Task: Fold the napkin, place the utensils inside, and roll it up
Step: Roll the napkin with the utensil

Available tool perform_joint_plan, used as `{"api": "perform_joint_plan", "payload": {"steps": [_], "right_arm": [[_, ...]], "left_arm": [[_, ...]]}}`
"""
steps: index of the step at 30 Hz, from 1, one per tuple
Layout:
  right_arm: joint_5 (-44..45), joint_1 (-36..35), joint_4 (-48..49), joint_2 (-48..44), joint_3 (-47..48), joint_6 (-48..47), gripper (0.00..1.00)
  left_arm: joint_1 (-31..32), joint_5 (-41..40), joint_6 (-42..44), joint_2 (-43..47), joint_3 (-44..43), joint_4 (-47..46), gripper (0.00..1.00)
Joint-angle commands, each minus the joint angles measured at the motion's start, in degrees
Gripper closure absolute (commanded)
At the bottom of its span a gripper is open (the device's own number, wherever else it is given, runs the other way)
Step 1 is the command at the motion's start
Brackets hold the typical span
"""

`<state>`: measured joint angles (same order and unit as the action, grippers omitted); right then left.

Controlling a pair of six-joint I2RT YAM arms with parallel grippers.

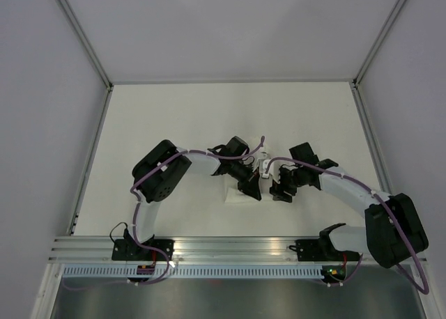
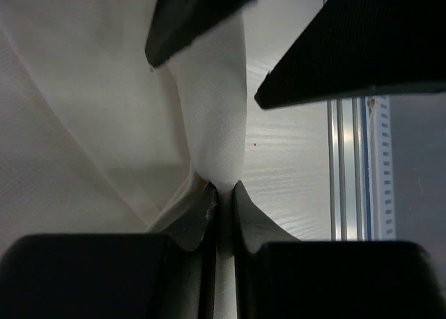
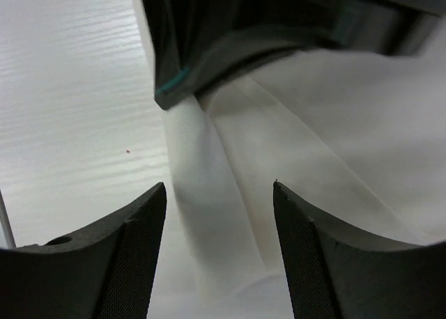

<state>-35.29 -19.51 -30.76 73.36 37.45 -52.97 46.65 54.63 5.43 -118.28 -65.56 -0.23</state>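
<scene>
Your rail point(image 1: 230, 246) runs along the near edge, both arm bases bolted on it. Past it, mid-table, the left gripper point(image 2: 223, 190) is clenched on a bunched strip of the napkin point(image 2: 212, 110). The right gripper point(image 3: 219, 228) sits just beside it, released, fingers point(image 3: 136, 256) astride the cloth; whether they touch it you cannot tell. From above, both grippers hide most of the napkin. The table point(image 1: 230, 117) runs on to the far wall.

Arms point(image 1: 162, 174): blk joints, white links, purple cables point(image 1: 202, 152).
</scene>
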Motion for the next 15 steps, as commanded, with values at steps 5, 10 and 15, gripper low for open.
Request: {"api": "perform_joint_plan", "payload": {"steps": [5,10,15], "right_arm": [[8.4,-10.9,13.3,0.0,-3.9,4.7,0.31],[11.0,-15.5,16.3,0.4,-5.1,6.8,0.32],[12.4,-17.7,16.9,3.2,-4.8,7.8,0.42]], "left_arm": [[-1.2,2.1,-2.6,-4.4,-2.0,3.7,0.98],[-1.4,2.1,-3.2,-4.6,-2.8,3.7,0.98],[-1.6,2.3,-3.4,-4.6,-2.9,3.7,0.98]]}}
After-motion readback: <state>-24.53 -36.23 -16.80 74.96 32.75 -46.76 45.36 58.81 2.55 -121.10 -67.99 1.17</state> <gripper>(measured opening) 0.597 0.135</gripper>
